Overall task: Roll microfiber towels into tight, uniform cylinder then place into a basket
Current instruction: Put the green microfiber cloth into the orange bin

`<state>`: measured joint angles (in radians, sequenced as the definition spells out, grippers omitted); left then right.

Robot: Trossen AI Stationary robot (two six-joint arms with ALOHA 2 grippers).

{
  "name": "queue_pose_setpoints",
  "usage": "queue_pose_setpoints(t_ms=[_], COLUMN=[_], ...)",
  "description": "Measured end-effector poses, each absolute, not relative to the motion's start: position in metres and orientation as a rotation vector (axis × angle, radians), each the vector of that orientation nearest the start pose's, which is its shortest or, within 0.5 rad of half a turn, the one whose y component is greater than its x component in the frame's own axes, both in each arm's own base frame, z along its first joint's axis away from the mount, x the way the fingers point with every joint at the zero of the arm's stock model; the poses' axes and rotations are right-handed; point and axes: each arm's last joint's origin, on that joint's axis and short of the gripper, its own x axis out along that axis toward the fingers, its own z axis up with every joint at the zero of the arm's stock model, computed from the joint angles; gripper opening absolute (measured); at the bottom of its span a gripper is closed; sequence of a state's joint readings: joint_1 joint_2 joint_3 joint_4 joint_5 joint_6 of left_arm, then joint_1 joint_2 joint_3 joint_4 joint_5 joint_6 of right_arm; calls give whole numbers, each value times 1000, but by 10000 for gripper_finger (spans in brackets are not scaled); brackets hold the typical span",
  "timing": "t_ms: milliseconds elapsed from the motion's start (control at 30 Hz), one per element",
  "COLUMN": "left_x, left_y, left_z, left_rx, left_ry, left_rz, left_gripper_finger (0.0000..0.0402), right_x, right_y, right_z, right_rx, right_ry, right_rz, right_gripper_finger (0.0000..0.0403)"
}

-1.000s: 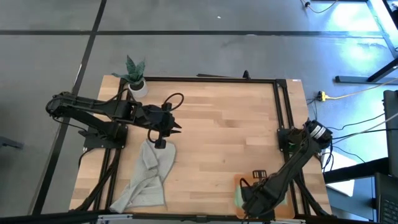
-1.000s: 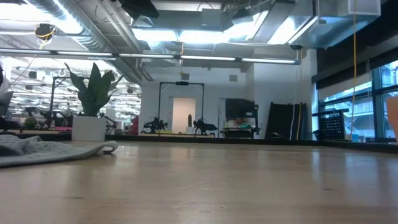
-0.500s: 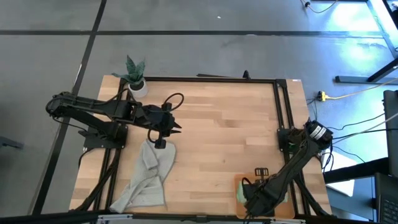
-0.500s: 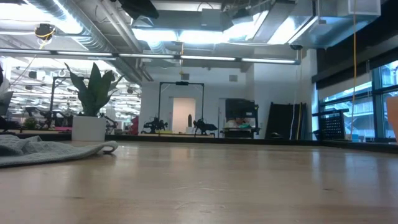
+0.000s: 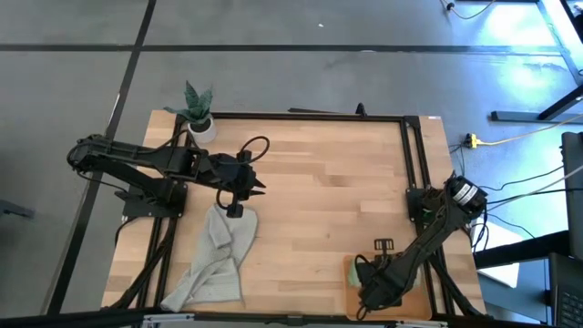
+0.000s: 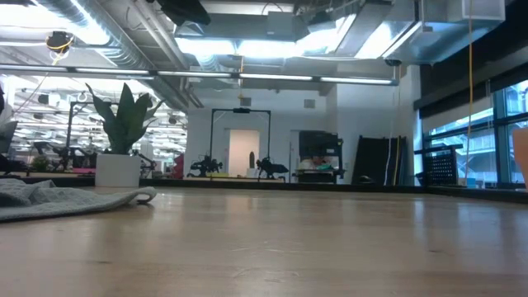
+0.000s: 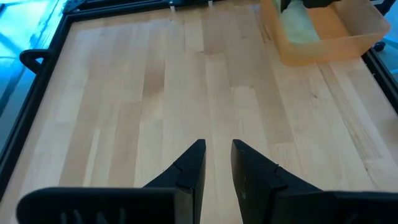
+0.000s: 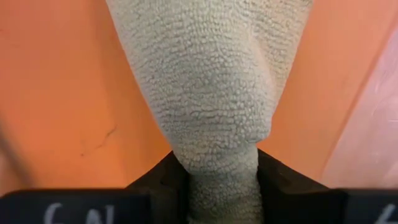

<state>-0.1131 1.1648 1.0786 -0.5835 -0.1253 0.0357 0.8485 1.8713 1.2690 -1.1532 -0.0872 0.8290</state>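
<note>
While the green towel (image 8: 211, 93) sits in the basket (image 5: 351, 271) at the table's front right, your right gripper (image 8: 219, 177) pinches it; your left gripper (image 7: 216, 163), fingers slightly parted, hovers over bare table.

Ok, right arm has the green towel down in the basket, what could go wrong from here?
The right gripper is shut on the green towel inside the basket; if the cloth snags when the jaws open, withdrawing could drag it back out. The grey towel lies crumpled and unrolled near the table's front edge, beside the left gripper, so it may roll unevenly.
</note>
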Motion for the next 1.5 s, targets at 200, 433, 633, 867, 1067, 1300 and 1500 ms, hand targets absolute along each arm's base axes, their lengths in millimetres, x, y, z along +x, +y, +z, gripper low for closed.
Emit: queue_pose_setpoints(t_ms=[200, 433, 633, 867, 1067, 1300, 1500], left_x=[240, 240, 240, 240, 240, 240, 240], left_y=[-24, -24, -24, -23, -23, -23, -23], left_z=[325, 325, 325, 325, 325, 325, 325], left_rx=[114, 114, 114, 113, 113, 114, 113], left_ry=[665, 665, 665, 665, 666, 666, 666], left_rz=[0, 0, 0, 0, 0, 0, 0], left_gripper_finger=[67, 67, 67, 67, 67, 67, 67], right_x=[207, 207, 208, 208, 208, 211, 213], right_y=[239, 239, 239, 238, 238, 237, 236], right_z=[171, 171, 171, 171, 171, 171, 171], right_rx=[-69, -81, -84, -85, -55, 7, -22], right_ry=[1758, 1759, 1760, 1760, 1788, 1832, 1774], right_rz=[-60, -43, -39, -38, -23, 4, -36], right_gripper_finger=[105, 105, 116, 158, 182, 186, 186])
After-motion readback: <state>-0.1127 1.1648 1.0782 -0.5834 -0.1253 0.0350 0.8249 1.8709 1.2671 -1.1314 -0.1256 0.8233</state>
